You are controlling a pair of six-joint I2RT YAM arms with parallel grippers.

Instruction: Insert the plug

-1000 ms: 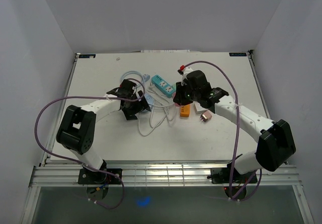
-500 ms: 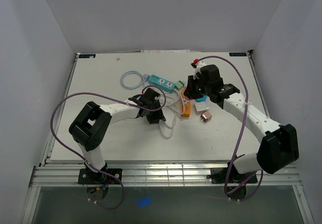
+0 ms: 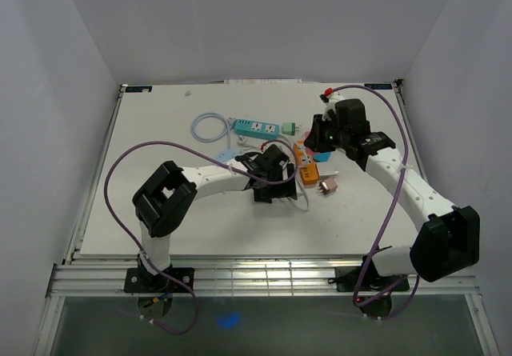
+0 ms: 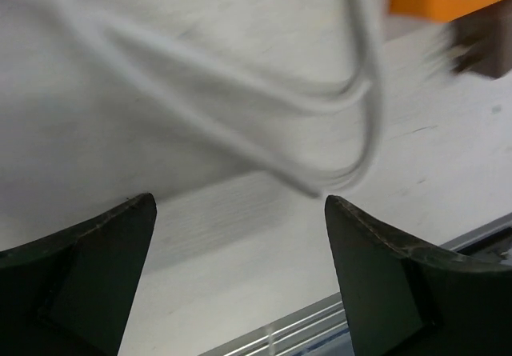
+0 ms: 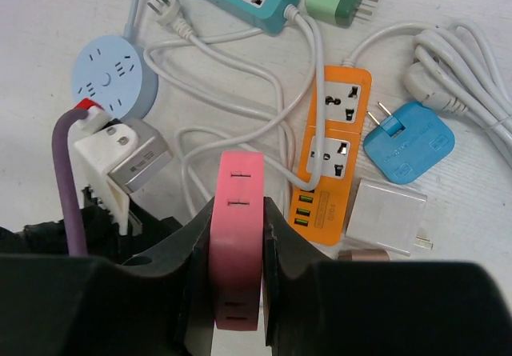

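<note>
Two robot arms reach over a table (image 3: 160, 212) littered with sockets and adapters. At the right, the right claw (image 5: 238, 216) is pinched onto a pink plug (image 5: 238, 176), held in the air over the orange strip (image 5: 332, 152). Its pins are hidden, so alignment is hard to judge. The left claw (image 4: 238, 212) gapes wide and empty above a white cable (image 4: 370, 92). The pink plug sits in no socket yet; lowering and pressing home are left.
</note>
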